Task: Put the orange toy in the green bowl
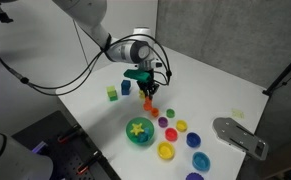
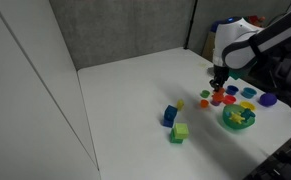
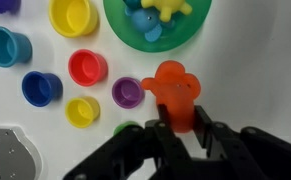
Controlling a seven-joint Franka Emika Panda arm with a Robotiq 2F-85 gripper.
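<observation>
The orange toy (image 3: 173,90) is a small bright-orange chunky piece held between my gripper's (image 3: 180,122) two black fingers, and the gripper is shut on it. In an exterior view the gripper (image 1: 148,92) hangs over the group of cups with the toy (image 1: 150,101) at its tips, a little behind the green bowl (image 1: 139,131). The green bowl (image 3: 190,38) sits at the top of the wrist view and holds a yellow star-shaped toy and blue pieces. In an exterior view the gripper (image 2: 218,88) is to the left of the bowl (image 2: 237,119).
Small cups lie around: red (image 3: 87,67), purple (image 3: 127,93), yellow (image 3: 82,111), blue (image 3: 42,88), a larger yellow (image 3: 73,15). A green cube (image 1: 112,94) and blue block (image 1: 126,87) stand apart. A grey object (image 1: 240,135) lies near the table edge.
</observation>
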